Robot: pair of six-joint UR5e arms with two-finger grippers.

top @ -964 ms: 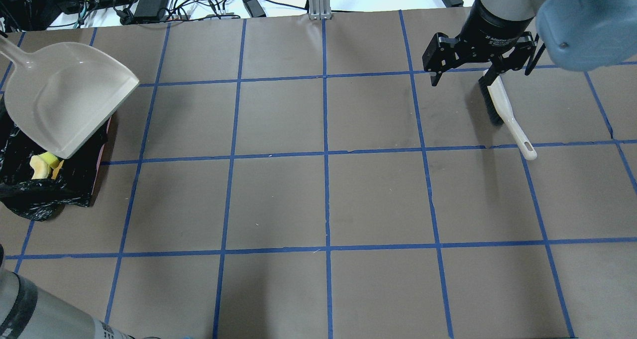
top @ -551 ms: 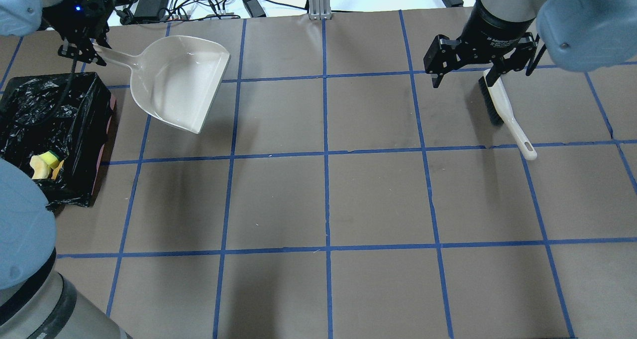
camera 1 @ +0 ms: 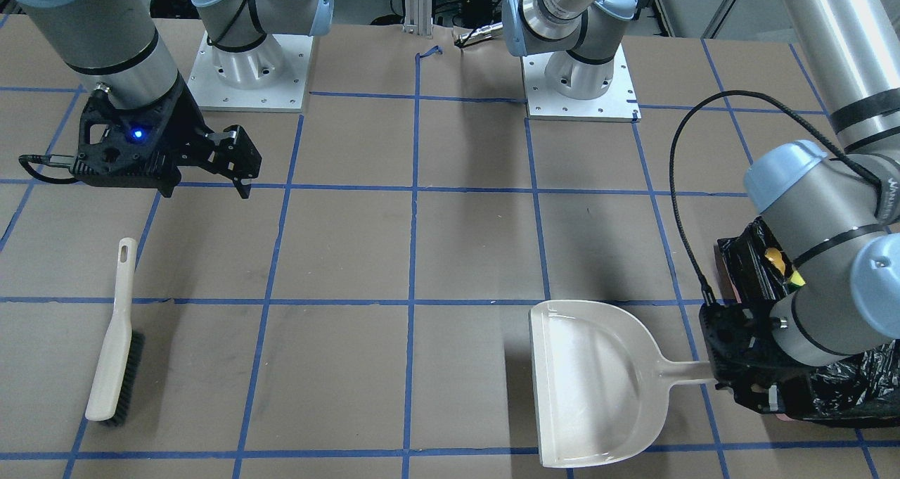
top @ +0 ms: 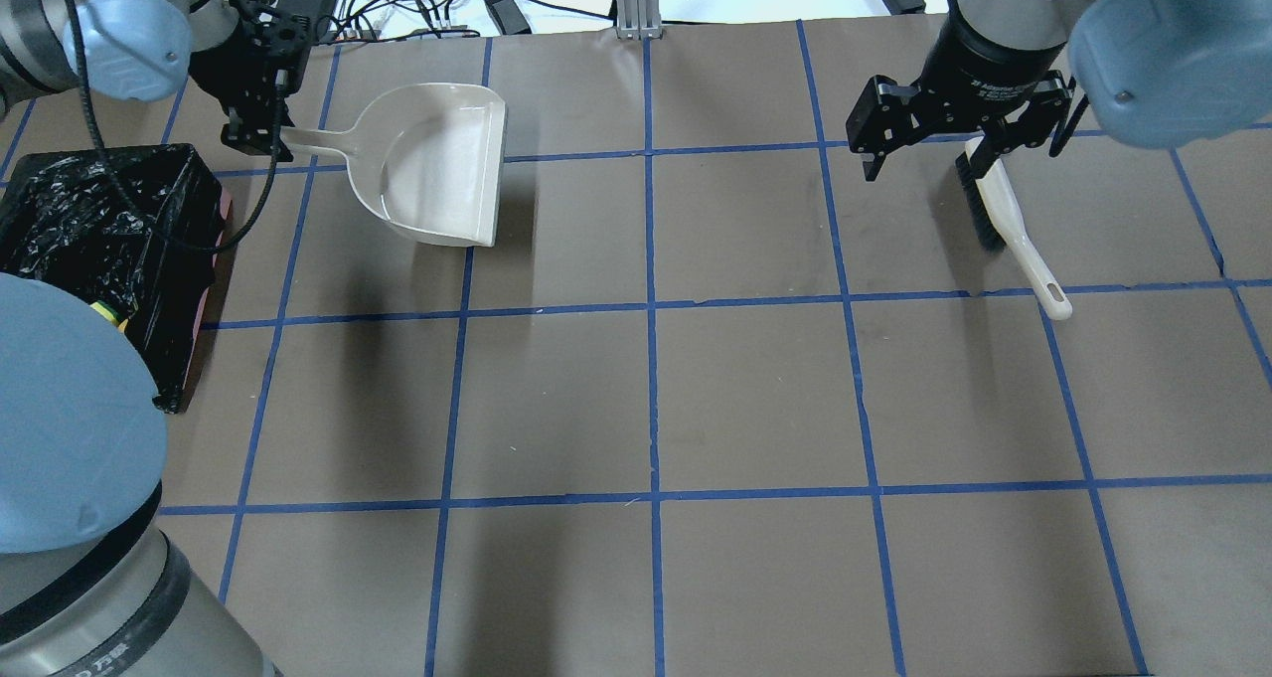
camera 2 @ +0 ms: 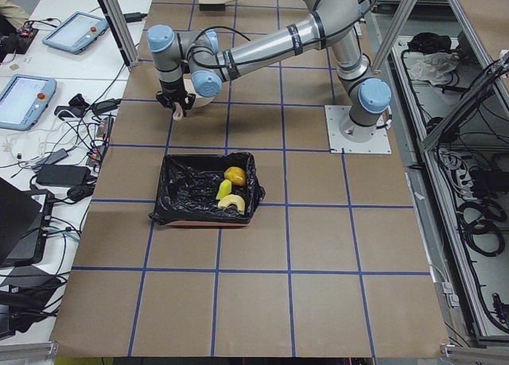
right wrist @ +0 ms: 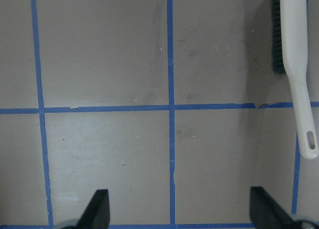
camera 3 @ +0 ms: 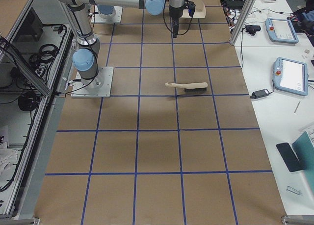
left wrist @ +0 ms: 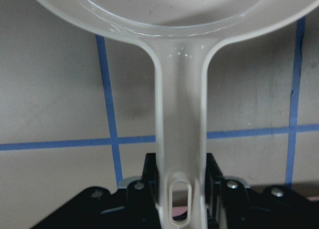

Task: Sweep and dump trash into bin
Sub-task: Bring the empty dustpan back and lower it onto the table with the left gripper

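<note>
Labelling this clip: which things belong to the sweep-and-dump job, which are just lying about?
Job: trash inside the bin; dustpan in the left gripper; brush on the table.
Lying about: cables, tablets, phone beside the table.

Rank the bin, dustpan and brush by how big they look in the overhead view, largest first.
1. bin, even with the left arm covering one corner.
2. dustpan; if it is lifted toward the camera it looks bigger than it is, but it is still second.
3. brush, slim, clearly smallest.
</note>
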